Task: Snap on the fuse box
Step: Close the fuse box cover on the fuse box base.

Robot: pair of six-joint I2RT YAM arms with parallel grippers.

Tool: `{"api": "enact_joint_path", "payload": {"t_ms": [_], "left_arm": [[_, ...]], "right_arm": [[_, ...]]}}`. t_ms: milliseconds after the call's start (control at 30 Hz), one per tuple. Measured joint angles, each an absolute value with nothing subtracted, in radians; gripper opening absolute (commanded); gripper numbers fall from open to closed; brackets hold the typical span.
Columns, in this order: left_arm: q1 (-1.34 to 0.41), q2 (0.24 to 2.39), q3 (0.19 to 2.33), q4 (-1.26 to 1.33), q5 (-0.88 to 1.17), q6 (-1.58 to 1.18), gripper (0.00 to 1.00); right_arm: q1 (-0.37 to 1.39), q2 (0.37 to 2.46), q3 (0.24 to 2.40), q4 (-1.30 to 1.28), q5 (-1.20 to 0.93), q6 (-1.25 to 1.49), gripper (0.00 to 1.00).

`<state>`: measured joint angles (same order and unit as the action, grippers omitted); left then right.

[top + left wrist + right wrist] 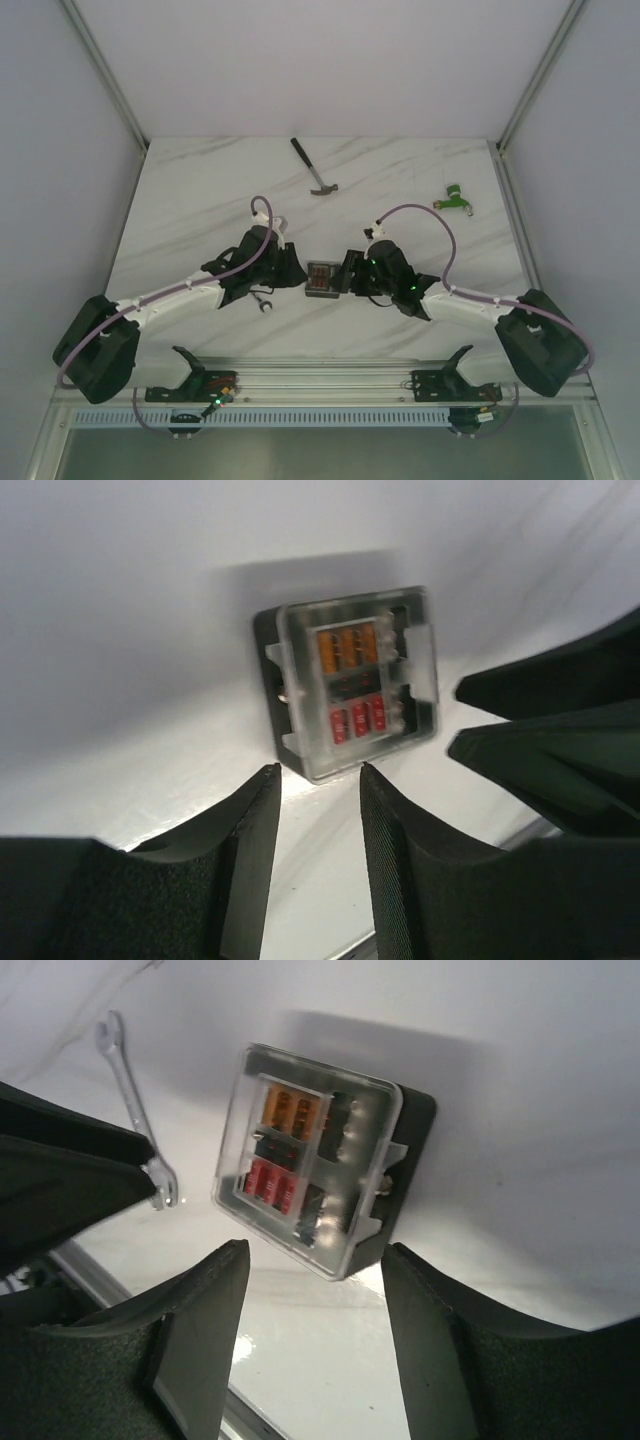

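Observation:
The fuse box [321,277] is a small black square box under a clear cover, with orange and red fuses showing through. It lies flat on the marble table between the two grippers. My left gripper [297,272] stands open just left of it, with nothing between its fingers. In the left wrist view the fuse box [350,680] lies just beyond the left gripper [318,770]. My right gripper [347,275] is open just right of it. In the right wrist view the fuse box [310,1160] sits just past the tips of the right gripper [315,1245], and I cannot tell whether they touch it.
A small silver wrench [263,302] lies near the left gripper, also visible as the wrench [135,1105]. A hammer [315,168] lies at the back centre. A green connector piece [455,198] sits at the back right. A metal rail [320,385] runs along the near edge.

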<state>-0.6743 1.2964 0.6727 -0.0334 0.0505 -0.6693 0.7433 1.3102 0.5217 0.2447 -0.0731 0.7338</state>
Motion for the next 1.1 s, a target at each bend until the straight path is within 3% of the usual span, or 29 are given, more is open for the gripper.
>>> {"api": "enact_joint_path", "payload": {"t_ms": [300, 533, 1100], "left_arm": [[-0.674, 1.400, 0.660, 0.077, 0.187, -0.696, 0.42], [-0.673, 1.443, 0.659, 0.119, 0.205, -0.716, 0.40], [-0.676, 1.466, 0.653, 0.158, 0.202, -0.725, 0.38]], "right_arm": [[0.738, 1.402, 0.521, 0.346, -0.137, 0.767, 0.51], [0.732, 1.438, 0.521, 0.349, -0.139, 0.771, 0.47], [0.719, 1.528, 0.522, 0.444, -0.190, 0.835, 0.25]]}}
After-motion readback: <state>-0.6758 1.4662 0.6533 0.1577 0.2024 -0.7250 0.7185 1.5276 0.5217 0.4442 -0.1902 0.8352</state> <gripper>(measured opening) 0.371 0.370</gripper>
